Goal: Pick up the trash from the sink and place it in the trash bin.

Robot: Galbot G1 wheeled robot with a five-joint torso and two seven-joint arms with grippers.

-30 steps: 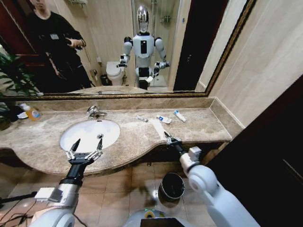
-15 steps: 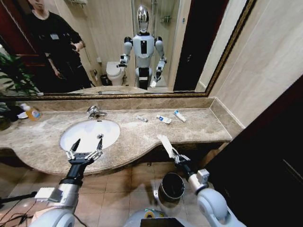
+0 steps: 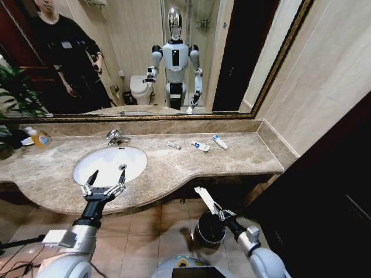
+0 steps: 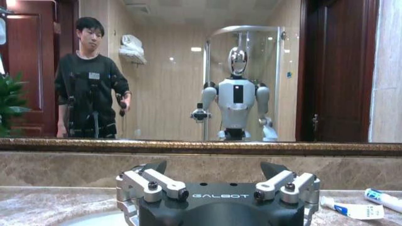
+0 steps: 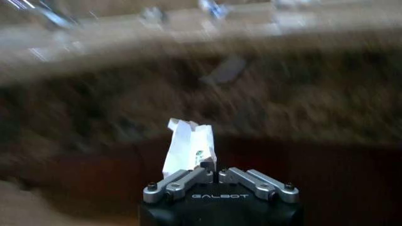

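My right gripper [image 3: 218, 212] is shut on a long white strip [image 3: 206, 198] of trash, held just above the small dark trash bin [image 3: 203, 233] on the floor. In the right wrist view the strip [image 5: 187, 146] sticks up from the shut gripper [image 5: 217, 170]. My left gripper [image 3: 108, 179] hangs open at the front rim of the white sink [image 3: 110, 159], holding nothing; the left wrist view shows it open [image 4: 213, 170]. A short dark tube [image 3: 174, 145] and two white-blue tubes [image 3: 200, 146] [image 3: 219, 141] lie on the countertop right of the sink.
A chrome faucet [image 3: 116, 137] stands behind the basin. An orange-yellow bottle [image 3: 38, 138] sits far left on the beige marble countertop [image 3: 249, 156]. A wall mirror [image 3: 145, 58] spans the back. The counter's front edge overhangs the floor near the bin.
My right gripper has dropped with the white strip from the counter's front edge to just above the bin. The left arm has not moved.
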